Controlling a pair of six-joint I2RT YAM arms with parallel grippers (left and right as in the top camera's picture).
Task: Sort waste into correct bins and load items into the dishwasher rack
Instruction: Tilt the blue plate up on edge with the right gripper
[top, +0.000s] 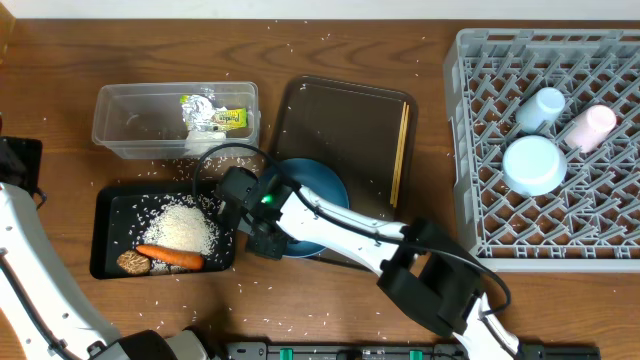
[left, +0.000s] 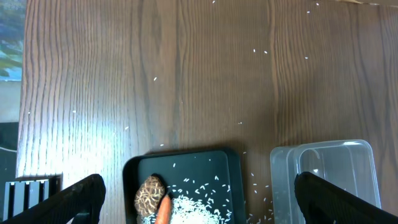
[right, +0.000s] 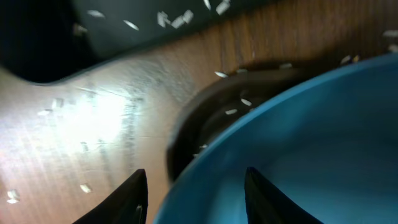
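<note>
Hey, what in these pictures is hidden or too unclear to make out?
- Right end effector grip on the plate: blurred in the right wrist view. From overhead, the arm covers it.
- Carrot: in the left wrist view, cut off by the bottom edge.
- Tub: in the left wrist view, also cut off by the bottom edge.
- Wrapper print: too small to read from overhead.
</note>
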